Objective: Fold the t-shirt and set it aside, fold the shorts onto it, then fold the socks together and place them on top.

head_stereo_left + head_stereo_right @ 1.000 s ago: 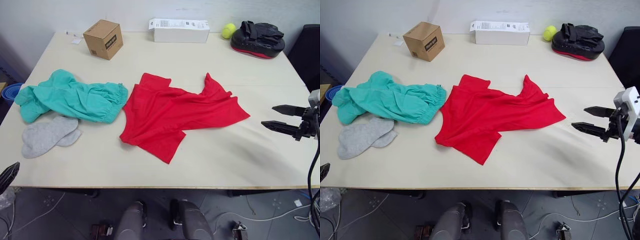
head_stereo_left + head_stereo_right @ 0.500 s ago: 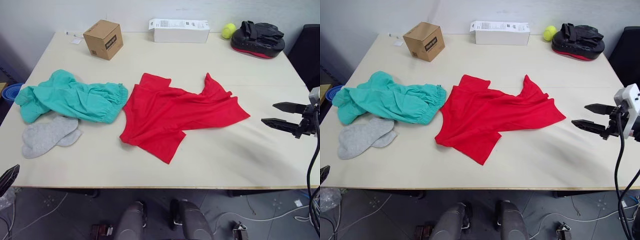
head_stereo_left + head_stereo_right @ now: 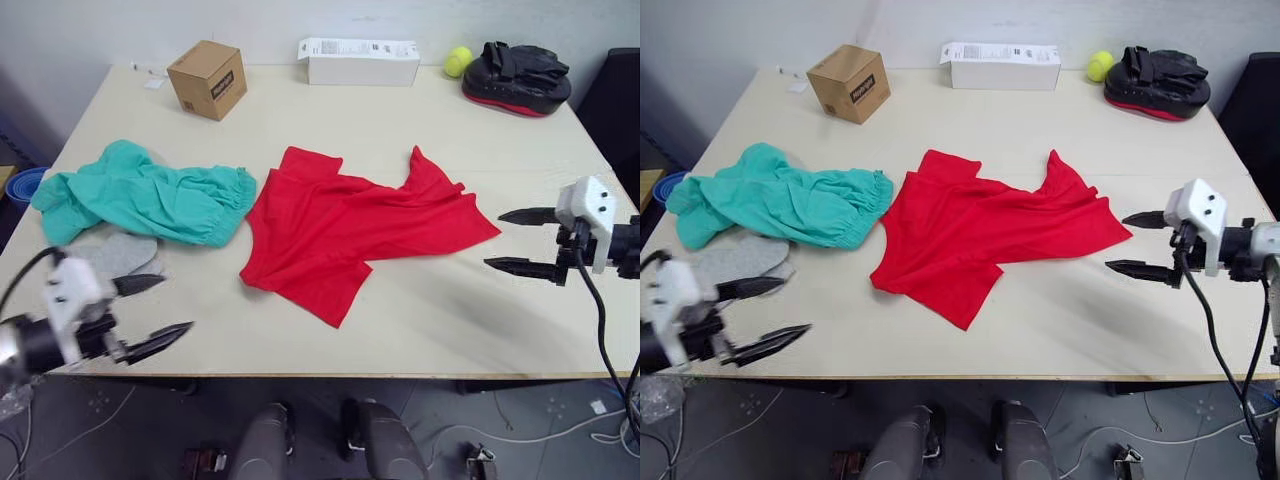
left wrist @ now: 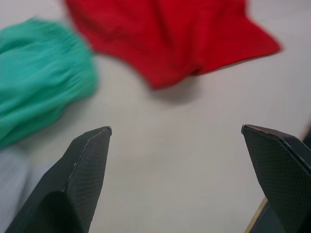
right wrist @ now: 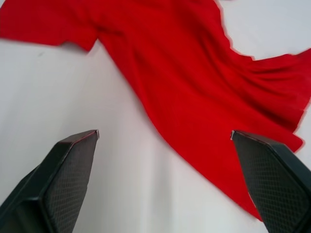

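3 garments untouched. Head view: bright red crumpled cloth t-shirt (image 3: 360, 232) mid-table; teal-green gathered shorts (image 3: 150, 200) at 9 o'clock, grey knit socks (image 3: 118, 254) at 8. Left gripper (image 3: 152, 311) and right gripper (image 3: 522, 240) spread, empty. Wrist views: limp, light cloth; pinch hem corners.

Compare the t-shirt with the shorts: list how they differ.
The t-shirt is bright red; the shorts are teal-green. The t-shirt lies mid-table and spreads wider; the shorts sit bunched at the robot's left, against the socks. Both are crumpled, unfolded, and not held.
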Controlling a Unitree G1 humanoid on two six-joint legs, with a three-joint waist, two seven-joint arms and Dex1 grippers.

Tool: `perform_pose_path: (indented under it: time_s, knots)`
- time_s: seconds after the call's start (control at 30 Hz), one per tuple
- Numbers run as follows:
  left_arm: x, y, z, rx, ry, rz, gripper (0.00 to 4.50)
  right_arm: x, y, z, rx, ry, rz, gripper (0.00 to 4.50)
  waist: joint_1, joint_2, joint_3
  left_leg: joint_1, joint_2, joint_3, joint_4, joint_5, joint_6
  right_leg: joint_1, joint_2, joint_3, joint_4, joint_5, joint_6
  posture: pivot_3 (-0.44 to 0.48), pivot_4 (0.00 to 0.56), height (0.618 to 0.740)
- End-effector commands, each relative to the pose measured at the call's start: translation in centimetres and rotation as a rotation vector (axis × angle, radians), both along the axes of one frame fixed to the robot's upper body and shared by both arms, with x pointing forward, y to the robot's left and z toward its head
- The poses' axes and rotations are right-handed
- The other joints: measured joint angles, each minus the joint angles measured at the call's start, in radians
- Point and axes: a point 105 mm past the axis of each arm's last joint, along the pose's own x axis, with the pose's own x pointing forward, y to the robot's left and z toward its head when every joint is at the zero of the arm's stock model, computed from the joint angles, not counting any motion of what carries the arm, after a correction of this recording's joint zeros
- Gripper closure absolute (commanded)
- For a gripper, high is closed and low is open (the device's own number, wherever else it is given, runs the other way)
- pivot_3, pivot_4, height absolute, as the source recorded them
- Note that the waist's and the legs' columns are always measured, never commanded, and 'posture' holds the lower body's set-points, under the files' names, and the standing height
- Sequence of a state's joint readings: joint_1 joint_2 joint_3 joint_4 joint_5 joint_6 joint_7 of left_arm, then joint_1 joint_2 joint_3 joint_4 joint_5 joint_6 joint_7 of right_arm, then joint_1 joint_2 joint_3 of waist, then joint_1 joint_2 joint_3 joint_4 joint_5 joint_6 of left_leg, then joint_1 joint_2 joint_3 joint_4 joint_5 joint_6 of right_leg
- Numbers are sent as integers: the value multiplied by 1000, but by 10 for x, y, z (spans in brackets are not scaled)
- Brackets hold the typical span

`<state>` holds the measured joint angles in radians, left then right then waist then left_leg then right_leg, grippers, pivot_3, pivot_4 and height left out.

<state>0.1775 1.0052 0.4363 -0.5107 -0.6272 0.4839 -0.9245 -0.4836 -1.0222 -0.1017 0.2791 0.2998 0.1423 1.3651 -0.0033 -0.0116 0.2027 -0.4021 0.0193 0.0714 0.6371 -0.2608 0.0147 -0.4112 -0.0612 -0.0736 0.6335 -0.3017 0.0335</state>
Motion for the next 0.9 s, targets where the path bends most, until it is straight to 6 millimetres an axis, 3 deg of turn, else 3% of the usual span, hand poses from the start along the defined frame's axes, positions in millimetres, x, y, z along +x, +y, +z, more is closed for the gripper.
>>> perform_pose_path:
  time_s: [0.03,0.37,0.53,0.73,0.9]
  knots:
    - [9,-39,-4,36,13,-206,0,1,4,2,-84,-41,57,56,1,1,0,0,0,1,0,0,0,0,0,0,1,0,0,0,150,740]
    - [42,-128,-22,48,45,-547,0,17,6,-21,-213,-80,75,56,4,0,0,0,0,6,12,3,-4,0,3,4,9,0,4,0,150,740]
    - [48,-146,-49,139,96,-606,0,24,3,-25,-239,-85,71,56,4,0,0,0,0,7,12,3,-4,-2,3,7,11,-2,6,0,150,740]
    - [60,-152,-77,251,114,-600,0,40,-2,-25,-274,-105,31,56,3,0,0,1,0,9,12,3,-4,-2,4,9,12,-2,6,0,150,740]
    - [71,-161,-83,257,122,-590,1264,57,-5,-32,-308,-95,-27,0,10,0,0,1,-1,9,15,3,-3,-1,2,10,13,-2,6,0,150,740]
